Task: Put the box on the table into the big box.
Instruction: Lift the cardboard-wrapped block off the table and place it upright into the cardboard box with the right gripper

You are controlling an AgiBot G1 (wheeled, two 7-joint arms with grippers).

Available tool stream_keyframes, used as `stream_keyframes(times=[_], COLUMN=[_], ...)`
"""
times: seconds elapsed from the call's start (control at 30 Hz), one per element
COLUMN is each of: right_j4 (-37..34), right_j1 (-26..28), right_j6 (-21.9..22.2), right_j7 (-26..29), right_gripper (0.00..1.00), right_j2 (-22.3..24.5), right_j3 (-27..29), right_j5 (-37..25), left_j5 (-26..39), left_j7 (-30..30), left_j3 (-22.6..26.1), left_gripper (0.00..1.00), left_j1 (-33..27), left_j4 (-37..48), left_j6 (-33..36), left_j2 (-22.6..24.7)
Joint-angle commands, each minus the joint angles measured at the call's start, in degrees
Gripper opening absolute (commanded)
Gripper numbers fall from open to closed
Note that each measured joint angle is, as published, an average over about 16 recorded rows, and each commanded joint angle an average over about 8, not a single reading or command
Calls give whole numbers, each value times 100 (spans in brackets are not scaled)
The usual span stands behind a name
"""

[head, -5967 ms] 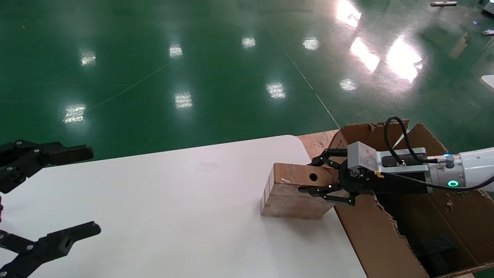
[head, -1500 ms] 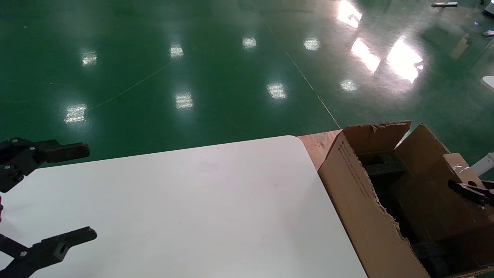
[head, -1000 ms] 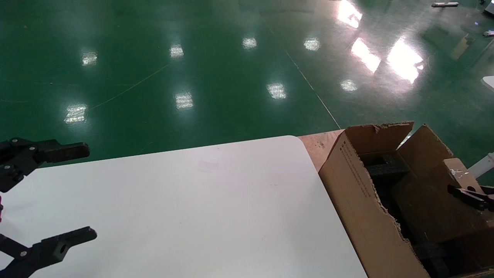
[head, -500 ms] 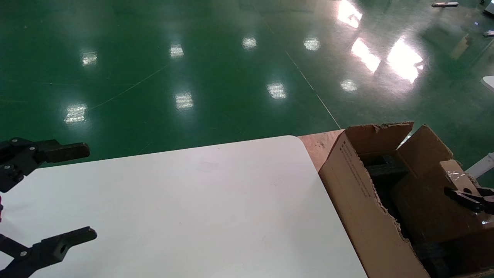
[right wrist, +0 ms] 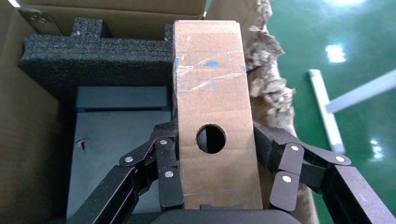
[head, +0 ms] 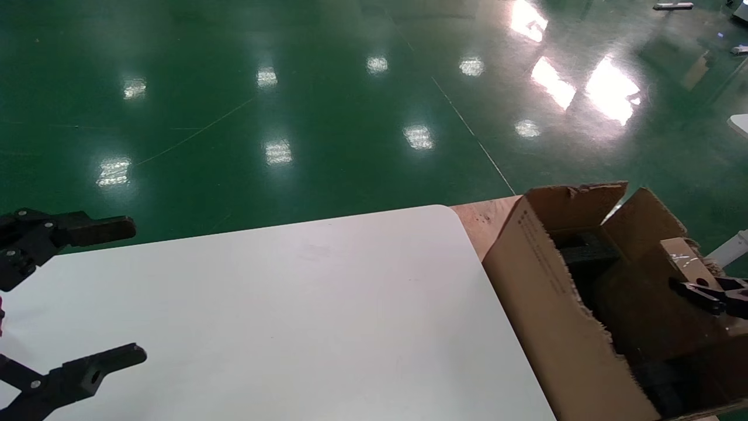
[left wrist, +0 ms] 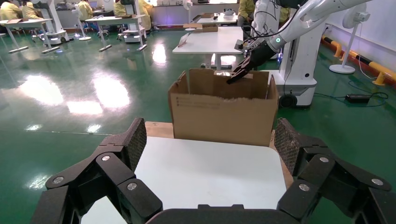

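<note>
The box [right wrist: 212, 107] stands on edge inside the big box [head: 549, 304] at the table's [head: 280, 304] three o'clock, long axis running away from the wrist, its holed narrow side facing the right gripper [right wrist: 215, 161]; the carton's side print is unreadable; the jaws pinch the box's broad faces; the left gripper [left wrist: 210, 154] hangs spread at nine o'clock, holding nothing.

Table [head: 280, 316]: white, bare. Left gripper [head: 82, 298], at 9 o'clock, stood spread wide. Big box [head: 549, 304], at 4 o'clock, held the box [head: 681, 260]; right gripper [head: 710, 292] gripped it.
</note>
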Motion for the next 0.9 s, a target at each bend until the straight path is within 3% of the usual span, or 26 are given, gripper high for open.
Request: stream_keyframes(times=[0.03,0.1,0.9], right_j4=[-54,-82,-54], right_j1=[49,67,56], right_j6=[-108,-149,-124], right_j7=[27,35,28], right_gripper=[94,100,100], right_j2=[-37,-50,-37], right_j3=[6,5,12], right_j5=[-72,-108,-70], left_j5=[0,-1,-1], left_j7=[0,0,0], left_j3=[0,0,0], left_gripper=[100,100,100], left_j1=[0,0,1], left_j4=[0,1,1], left_j6=[0,-1,-1], left_j2=[0,0,0])
